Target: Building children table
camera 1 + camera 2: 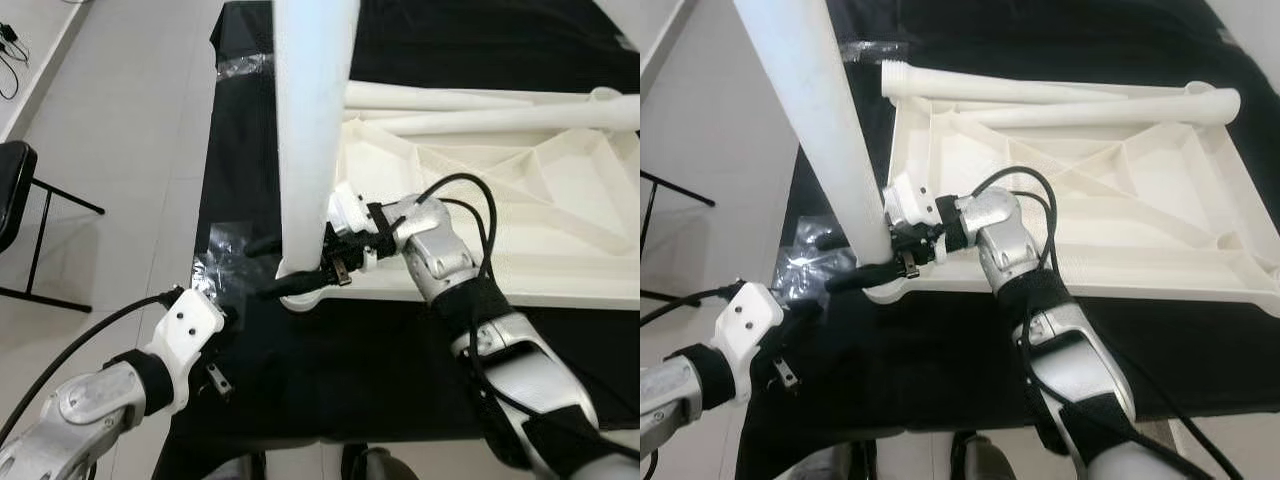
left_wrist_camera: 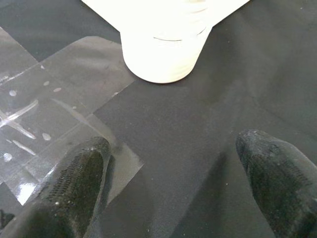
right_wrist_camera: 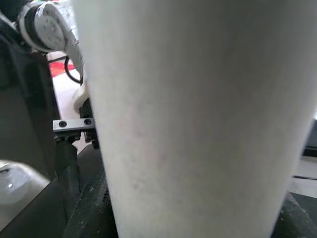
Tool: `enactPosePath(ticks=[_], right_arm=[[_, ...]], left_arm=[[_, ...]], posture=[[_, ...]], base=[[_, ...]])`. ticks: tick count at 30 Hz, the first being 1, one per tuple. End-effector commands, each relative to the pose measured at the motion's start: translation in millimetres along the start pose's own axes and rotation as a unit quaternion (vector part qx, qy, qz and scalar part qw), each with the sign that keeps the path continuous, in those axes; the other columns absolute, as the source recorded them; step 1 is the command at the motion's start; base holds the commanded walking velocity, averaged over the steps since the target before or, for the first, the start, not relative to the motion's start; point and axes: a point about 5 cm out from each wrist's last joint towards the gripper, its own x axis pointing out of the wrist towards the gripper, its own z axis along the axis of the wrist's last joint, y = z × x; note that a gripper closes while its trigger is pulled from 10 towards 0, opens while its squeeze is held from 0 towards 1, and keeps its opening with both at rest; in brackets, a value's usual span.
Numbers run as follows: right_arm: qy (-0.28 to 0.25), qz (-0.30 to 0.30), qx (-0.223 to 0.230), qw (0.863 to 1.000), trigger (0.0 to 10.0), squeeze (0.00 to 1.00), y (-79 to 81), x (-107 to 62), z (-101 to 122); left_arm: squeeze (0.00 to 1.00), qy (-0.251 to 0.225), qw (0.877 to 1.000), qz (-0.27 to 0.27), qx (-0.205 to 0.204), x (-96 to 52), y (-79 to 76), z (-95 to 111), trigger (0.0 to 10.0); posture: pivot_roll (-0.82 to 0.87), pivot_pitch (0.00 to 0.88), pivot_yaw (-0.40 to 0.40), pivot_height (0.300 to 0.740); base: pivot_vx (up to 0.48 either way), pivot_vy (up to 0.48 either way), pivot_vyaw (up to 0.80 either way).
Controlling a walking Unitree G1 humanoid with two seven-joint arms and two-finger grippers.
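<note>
From the head cameras, an upturned white tabletop (image 1: 1090,190) lies on a black cloth (image 1: 330,380) spread over a table, its ribbed underside facing up; one white table leg (image 1: 310,130) stands upright in the corner socket (image 1: 300,295) nearest the robot, and that corner sits close to the cloth's near-left part, with pale tiled floor (image 1: 130,150) open beyond the cloth's left edge; the right gripper (image 1: 285,268) reaches in from the right along the tabletop's near edge, its two black fingers set either side of the leg's base and clamped on it; two loose legs (image 1: 1060,100) lie across the tabletop's far side, well apart from the work; the left gripper (image 1: 225,320) hovers low over the cloth just left of the socket corner, above a crinkled clear plastic bag (image 1: 215,260); a black chair (image 1: 15,190) stands on the tiles to the far left, apart from the cloth. In the left wrist view, the two fingertips (image 2: 74,183) are spread wide and hold nothing, with the round white socket ahead of them, bare cloth between, and the plastic under one fingertip. In the right wrist view, the leg's pale surface (image 3: 198,119) stands hard against the camera, with the left arm's wrist housing (image 3: 47,27) beyond it.
</note>
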Motion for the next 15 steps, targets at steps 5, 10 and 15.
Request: enactPosePath(ticks=[5,10,15], right_arm=[[0.033,0.034,0.058,0.997,10.0,0.00,12.9,3.4,-24.0],[0.020,0.031,0.063,0.997,10.0,0.00,15.5,5.6,-25.6],[-0.023,-0.054,0.091,0.994,10.0,0.00,8.1,4.8,-26.7]], left_arm=[[0.00,0.010,1.000,-0.006,0.004,-3.8,-2.7,-1.1,10.0],[0.00,0.010,1.000,-0.006,0.004,-3.5,-2.6,-1.1,10.0],[0.00,0.008,1.000,-0.007,0.005,-1.4,-1.8,-0.7,10.0]], posture=[[0.20,0.359,-0.047,0.740],[0.19,0.359,-0.049,0.740],[0.18,0.356,-0.049,0.740]], base=[[0.000,0.000,0.00],[0.000,0.000,0.00],[0.000,0.000,0.00]])
